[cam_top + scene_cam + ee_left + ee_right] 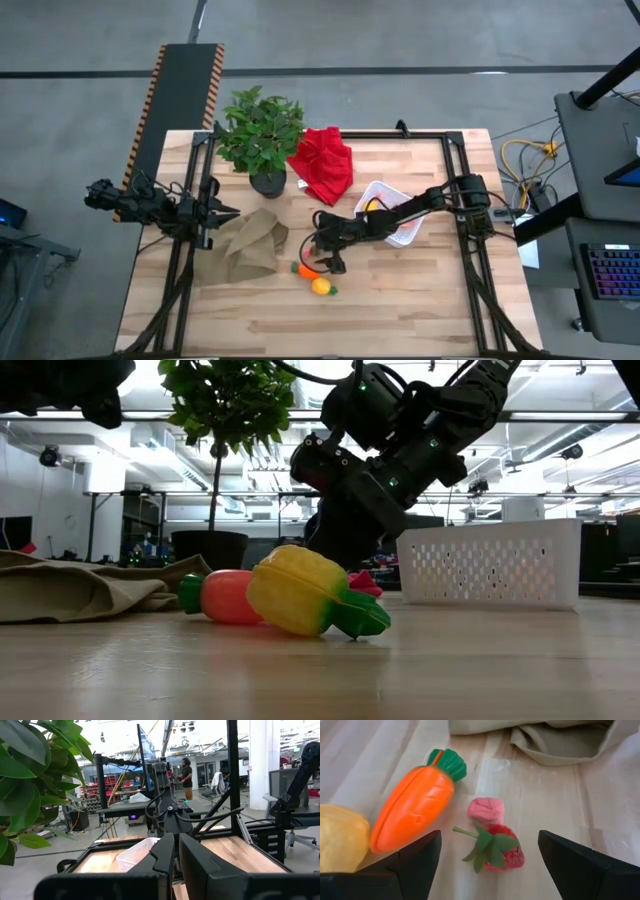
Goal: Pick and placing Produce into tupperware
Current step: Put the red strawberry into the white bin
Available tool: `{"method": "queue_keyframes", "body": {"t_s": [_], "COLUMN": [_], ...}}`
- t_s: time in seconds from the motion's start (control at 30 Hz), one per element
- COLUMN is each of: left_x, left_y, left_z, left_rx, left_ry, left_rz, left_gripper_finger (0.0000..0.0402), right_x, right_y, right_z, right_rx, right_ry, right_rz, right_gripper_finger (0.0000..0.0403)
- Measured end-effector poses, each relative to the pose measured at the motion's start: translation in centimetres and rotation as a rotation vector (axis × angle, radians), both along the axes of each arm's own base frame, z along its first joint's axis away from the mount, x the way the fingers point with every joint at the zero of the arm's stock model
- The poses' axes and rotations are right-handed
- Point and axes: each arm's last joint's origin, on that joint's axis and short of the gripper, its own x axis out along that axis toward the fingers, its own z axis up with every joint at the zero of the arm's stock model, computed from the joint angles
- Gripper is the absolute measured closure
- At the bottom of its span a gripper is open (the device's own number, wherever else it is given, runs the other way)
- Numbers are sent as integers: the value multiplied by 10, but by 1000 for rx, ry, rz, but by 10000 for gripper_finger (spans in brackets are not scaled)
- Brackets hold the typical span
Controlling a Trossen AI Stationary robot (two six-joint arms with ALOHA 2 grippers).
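Right gripper [487,857] lowered near the surface's [420,310] middle, fingers [412,862] spread wide astride a red strawberry [500,850] with green leaves, holding nothing. Orange carrot [412,802] and yellow piece [340,837] alongside. White tupperware [400,215] toward the right edge. Left gripper [225,213] parked at the left edge, fingers pressed together.

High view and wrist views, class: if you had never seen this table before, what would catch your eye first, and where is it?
The right gripper stands out, its fingers wide open low over a toy strawberry and a small pink piece on the wooden table. Beside them lie an orange toy carrot and a yellow toy fruit, near the tan cloth. Farther back are a red cloth and a leafy potted plant.
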Motion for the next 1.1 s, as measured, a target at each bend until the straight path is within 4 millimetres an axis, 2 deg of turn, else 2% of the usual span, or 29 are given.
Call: {"method": "queue_keyframes", "body": {"t_s": [0.53,0.83,1.1], "left_x": [0,0,0], "left_y": [0,0,0], "left_z": [0,0,0], "left_rx": [0,0,0], "left_ry": [0,0,-1], "left_rz": [0,0,1], "left_gripper_finger": [387,387,387], "right_x": [-1,5,8], "right_y": [-1,-1,-1], "right_z": [-1,-18,-19], "right_rx": [-33,-41,-34], "right_ry": [7,40,44], "right_rz": [-41,-56,-64], "right_gripper_finger": [78,78,77]}}
